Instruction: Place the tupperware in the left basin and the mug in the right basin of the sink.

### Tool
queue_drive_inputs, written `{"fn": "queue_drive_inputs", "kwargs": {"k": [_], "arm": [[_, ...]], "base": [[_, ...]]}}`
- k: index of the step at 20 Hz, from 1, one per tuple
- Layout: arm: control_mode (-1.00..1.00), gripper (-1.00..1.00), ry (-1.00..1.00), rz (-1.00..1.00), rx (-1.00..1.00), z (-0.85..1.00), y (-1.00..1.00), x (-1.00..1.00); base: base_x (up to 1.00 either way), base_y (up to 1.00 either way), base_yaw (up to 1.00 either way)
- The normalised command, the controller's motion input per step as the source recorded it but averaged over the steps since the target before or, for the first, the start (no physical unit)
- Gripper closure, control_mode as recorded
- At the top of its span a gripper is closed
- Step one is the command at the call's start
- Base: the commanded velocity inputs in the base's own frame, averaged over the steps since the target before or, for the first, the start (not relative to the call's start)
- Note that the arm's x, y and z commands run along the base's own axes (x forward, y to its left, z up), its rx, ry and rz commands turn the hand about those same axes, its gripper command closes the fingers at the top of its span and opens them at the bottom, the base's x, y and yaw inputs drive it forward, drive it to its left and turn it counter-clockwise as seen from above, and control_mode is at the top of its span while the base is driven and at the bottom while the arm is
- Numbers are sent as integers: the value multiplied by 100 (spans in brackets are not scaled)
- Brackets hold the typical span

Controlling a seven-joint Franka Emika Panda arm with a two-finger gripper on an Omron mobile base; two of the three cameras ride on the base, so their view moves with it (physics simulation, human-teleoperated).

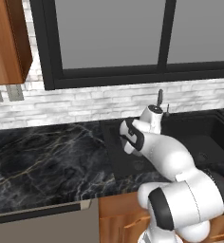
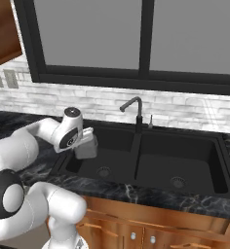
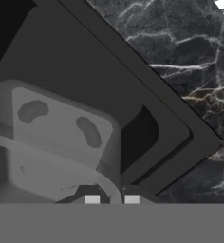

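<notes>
My claw (image 3: pixel 112 200) pinches the rim of the tupperware (image 3: pixel 57 142), its fingers nearly closed on the thin wall. The container hangs just above the left basin (image 2: pixel 109 163) of the sink (image 2: pixel 185 192), near its left wall. Beyond that wall, the marble bench (image 3: pixel 180 57) runs on.

Matte black sink (image 2: pixel 224 160), translucent grey tupperware (image 2: pixel 86 147), black counter (image 1: pixel 42 161) veined white and gold, whitewashed brick wall (image 2: pixel 87 104), warm orange-brown cabinets (image 2: pixel 151 231).
</notes>
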Motion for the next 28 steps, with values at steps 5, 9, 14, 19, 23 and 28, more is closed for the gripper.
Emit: {"fn": "queue_drive_inputs", "kwargs": {"k": [5,9,14,19,23,28], "arm": [[-100,100,10,-20,3,10,-12,4],[-100,100,0,-18,0,0,-1,12],[-100,100,0,-15,0,0,0,13],[-100,100,0,-14,0,-4,0,17],[-100,100,2,-14,0,-3,-1,24],[-100,100,7,-11,0,-9,-4,27]], "base": [[0,0,0],[0,0,0],[0,0,0],[0,0,0],[0,0,0],[0,0,0]]}}
